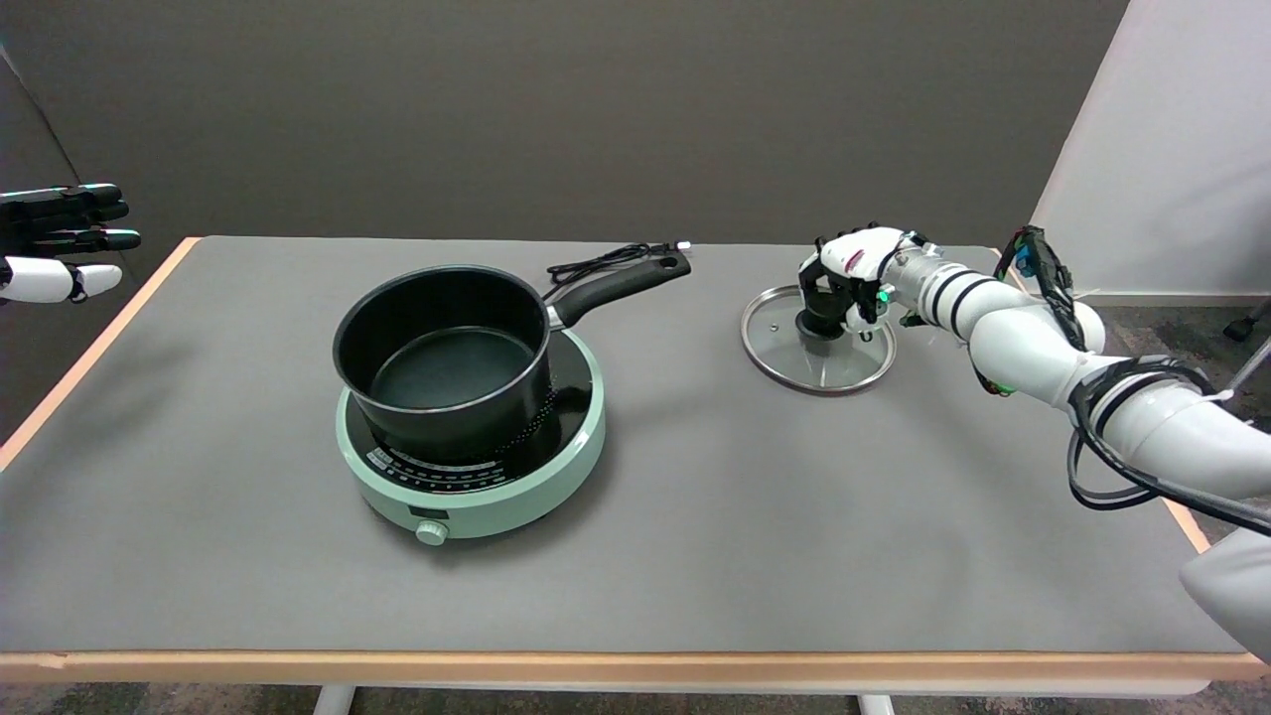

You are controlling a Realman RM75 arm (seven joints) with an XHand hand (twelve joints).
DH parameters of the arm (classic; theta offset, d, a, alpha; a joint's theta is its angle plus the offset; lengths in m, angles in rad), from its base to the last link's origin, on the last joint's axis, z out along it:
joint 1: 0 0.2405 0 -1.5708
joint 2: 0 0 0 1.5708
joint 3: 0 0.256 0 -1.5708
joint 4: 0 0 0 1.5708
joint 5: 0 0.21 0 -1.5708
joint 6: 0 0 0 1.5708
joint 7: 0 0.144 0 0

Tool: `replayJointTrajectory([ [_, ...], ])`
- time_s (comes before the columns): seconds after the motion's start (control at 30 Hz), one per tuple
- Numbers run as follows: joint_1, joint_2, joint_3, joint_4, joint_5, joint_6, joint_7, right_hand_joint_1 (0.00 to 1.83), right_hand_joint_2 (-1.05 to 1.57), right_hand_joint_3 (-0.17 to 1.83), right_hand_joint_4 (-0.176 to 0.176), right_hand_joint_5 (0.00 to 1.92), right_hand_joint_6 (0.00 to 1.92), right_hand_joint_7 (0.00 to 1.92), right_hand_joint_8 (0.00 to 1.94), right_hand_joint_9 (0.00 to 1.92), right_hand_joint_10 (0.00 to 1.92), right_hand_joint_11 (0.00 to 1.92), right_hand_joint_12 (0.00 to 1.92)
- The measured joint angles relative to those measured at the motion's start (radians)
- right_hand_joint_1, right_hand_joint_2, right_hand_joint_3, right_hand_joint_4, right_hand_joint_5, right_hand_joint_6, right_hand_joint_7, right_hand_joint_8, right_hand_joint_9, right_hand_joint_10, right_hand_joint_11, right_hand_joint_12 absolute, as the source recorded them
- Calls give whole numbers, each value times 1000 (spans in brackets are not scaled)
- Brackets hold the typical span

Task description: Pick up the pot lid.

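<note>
A black saucepan (444,359) sits on a mint-green induction cooker (472,437) left of centre on the grey table (695,536) — its handle points up-right, toward a coiled black cord (606,261) near the far edge.

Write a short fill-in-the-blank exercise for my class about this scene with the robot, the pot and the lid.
1. The black pot stands on a green ____.
2. The right hand has its fingers around the lid's black ____.
3. The glass pot lid lies on the table, to the ____ of the pot in the picture.
4. The pot's handle points toward the table's ____ edge.

Missing words: cooktop; knob; right; far
</note>
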Motion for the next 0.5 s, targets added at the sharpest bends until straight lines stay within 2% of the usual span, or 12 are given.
replayJointTrajectory([
  [0.1, -1, 0, 1, 1, 1, 0, 0, 1356, 911, 491, 176, 726, 1102, 899, 1256, 858, 1284, 659, 1105],
  [0.13, -1, 0, 1, 1, 1, 0, 0, 1359, 919, 447, 176, 714, 1076, 921, 1202, 847, 1293, 644, 1132],
  [0.17, -1, 0, 1, 1, 1, 0, 0, 1356, 955, 368, 176, 720, 979, 922, 1169, 847, 1248, 632, 1128],
  [0.2, -1, 0, 2, 1, 1, 0, 0, 1357, 966, 330, 176, 724, 904, 935, 1135, 878, 1117, 611, 1115],
  [0.23, -1, 0, 2, 1, 1, 0, 0, 1113, 757, 766, 176, 723, 833, 932, 759, 886, 1008, 592, 1115],
  [0.27, -1, 0, 2, 1, 1, 0, 0, 1020, 688, 892, 176, 721, 772, 923, 618, 887, 929, 580, 1112],
  [0.4, -1, -1, 5, 2, 3, -2, 0, 882, 663, 954, 176, 702, 670, 887, 516, 857, 775, 549, 1056],
  [0.5, 0, -1, 5, 3, 3, -10, 0, 845, 652, 963, 176, 690, 609, 863, 434, 821, 684, 515, 999],
])
